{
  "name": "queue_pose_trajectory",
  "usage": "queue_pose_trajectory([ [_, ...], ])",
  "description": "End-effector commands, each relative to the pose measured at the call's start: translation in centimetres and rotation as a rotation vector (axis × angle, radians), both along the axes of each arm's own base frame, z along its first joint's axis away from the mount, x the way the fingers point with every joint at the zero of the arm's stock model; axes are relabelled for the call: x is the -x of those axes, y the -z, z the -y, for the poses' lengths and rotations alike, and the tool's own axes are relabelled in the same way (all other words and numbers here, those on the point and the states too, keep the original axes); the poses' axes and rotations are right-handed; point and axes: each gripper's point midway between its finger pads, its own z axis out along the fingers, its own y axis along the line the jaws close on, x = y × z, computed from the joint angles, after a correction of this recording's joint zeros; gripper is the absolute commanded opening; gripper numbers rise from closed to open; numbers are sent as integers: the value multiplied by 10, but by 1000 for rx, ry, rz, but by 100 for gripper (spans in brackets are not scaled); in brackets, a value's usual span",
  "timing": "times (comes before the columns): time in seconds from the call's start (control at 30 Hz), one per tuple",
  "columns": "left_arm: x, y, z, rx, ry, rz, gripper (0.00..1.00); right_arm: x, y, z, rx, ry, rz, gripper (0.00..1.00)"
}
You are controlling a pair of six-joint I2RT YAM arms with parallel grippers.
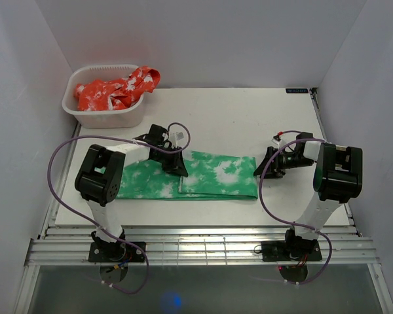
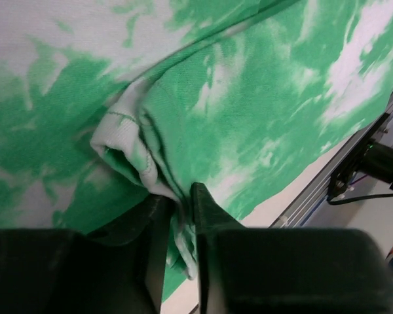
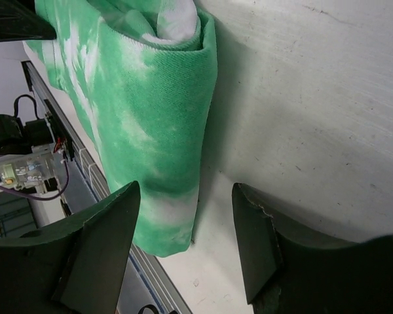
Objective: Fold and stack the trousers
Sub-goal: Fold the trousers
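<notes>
From above, I see the trousers lying as a long folded band along the near tabletop, my left tool down on its middle and my right tool at its right end, placed, I judge, to fold it across. On my left wrist view, the fingers pinch nearly together on a bunched, stitched hem of soft, blotchy cloth. On my right wrist view, the tool stands wide apart holding nothing, bracketing the edge of the band's thick rounded fold.
</notes>
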Motion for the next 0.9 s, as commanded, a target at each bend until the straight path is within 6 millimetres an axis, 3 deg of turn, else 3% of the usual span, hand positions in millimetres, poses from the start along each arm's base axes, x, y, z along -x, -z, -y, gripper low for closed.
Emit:
queue_pose_trajectory([
  [0.0,-6,-17,9,28,21,38,26,-7,1,5,40,-1,54,65],
  [0.13,-8,-38,9,37,45,87,0,-8,-1,7,60,-2,63,65],
  [0.27,2,-67,11,94,102,124,0,-7,-2,9,75,-4,67,67],
  [0.4,15,-75,4,114,107,112,0,-8,-2,12,97,0,71,68],
  [0.57,16,-56,-17,75,63,90,0,-8,-1,16,134,8,72,70],
  [0.67,4,-40,-32,20,21,101,0,-8,0,18,149,14,63,72],
  [0.73,-3,-21,-46,-42,-19,90,0,-9,2,21,167,17,62,72],
  [0.87,-3,10,-55,-102,-24,29,0,-10,1,22,177,21,57,72],
])
